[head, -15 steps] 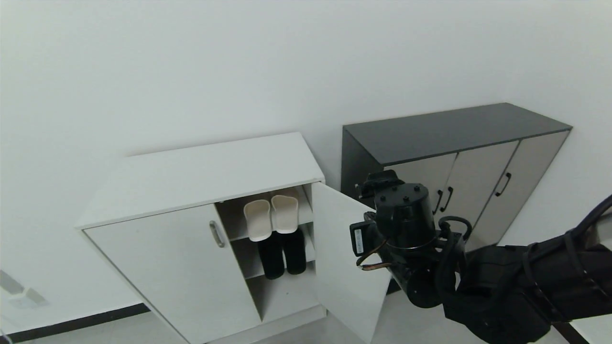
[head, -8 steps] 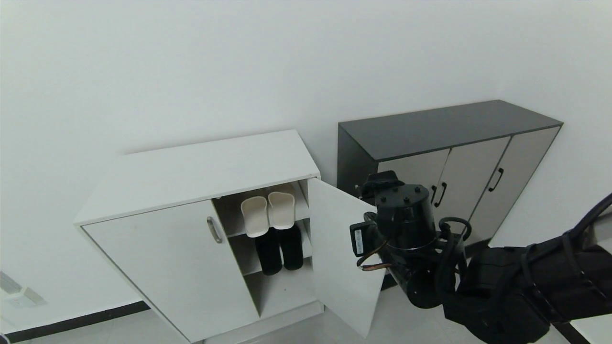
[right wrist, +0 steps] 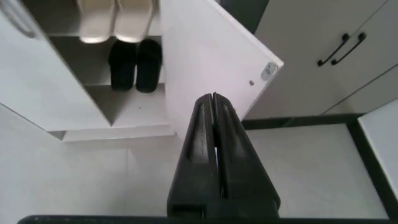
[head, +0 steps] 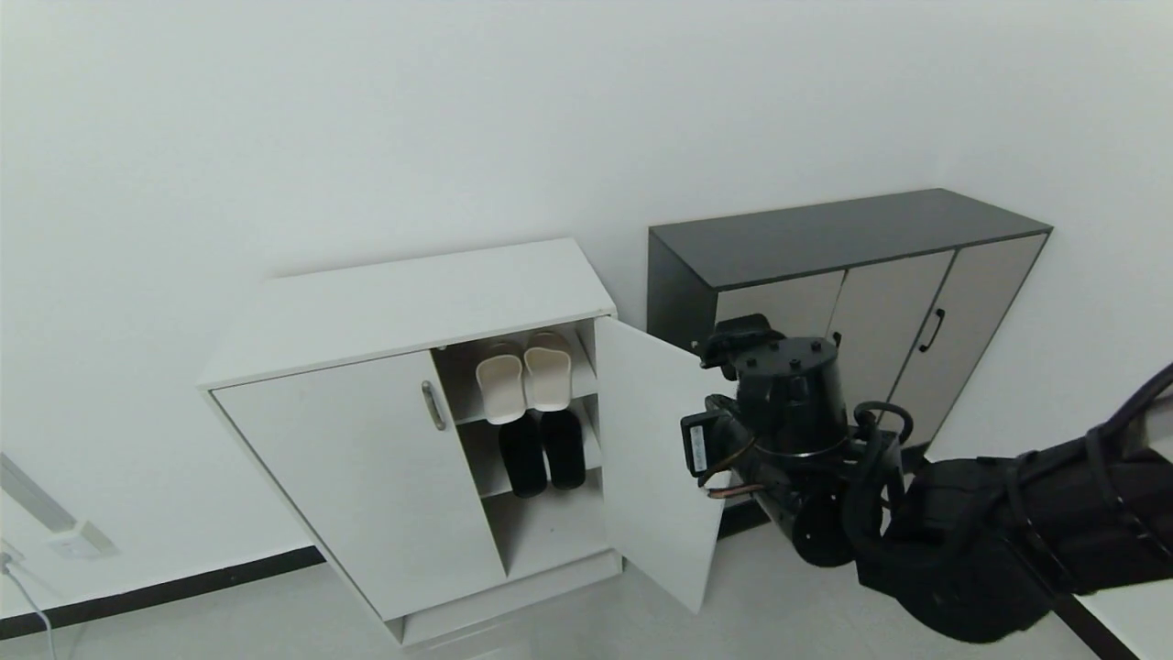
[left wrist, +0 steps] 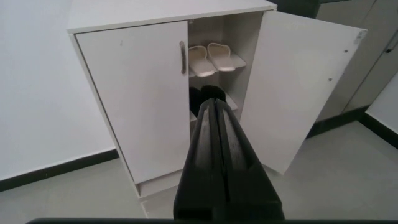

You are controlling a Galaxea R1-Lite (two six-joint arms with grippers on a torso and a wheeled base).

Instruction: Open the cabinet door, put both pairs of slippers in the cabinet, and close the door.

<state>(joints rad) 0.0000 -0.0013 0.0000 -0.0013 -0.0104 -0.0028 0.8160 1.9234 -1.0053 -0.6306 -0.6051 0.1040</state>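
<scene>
Cabinet (head: 412, 302) seen with its right door (head: 655, 458) swung out over the floor (head: 788, 614) and its left door (head: 367, 486) shut. White slippers (head: 525, 376) lie on the upper shelf and black slippers (head: 542, 454) on the shelf below, so I judge only the closing remains. My left gripper (left wrist: 212, 102) hangs before the opening, fingers pressed together on nothing. My right gripper (right wrist: 212, 98) is likewise closed and empty, near the door's free edge; whether it touches I cannot tell. The door is a stiff, flat panel, probably light on its hinges. I would push its outer face near the free edge, far from the hinge. The white heels sit close to the shelf front and may foul the door. The dark cabinet (head: 843, 234) stands just beside, so arm room on that side is narrow
</scene>
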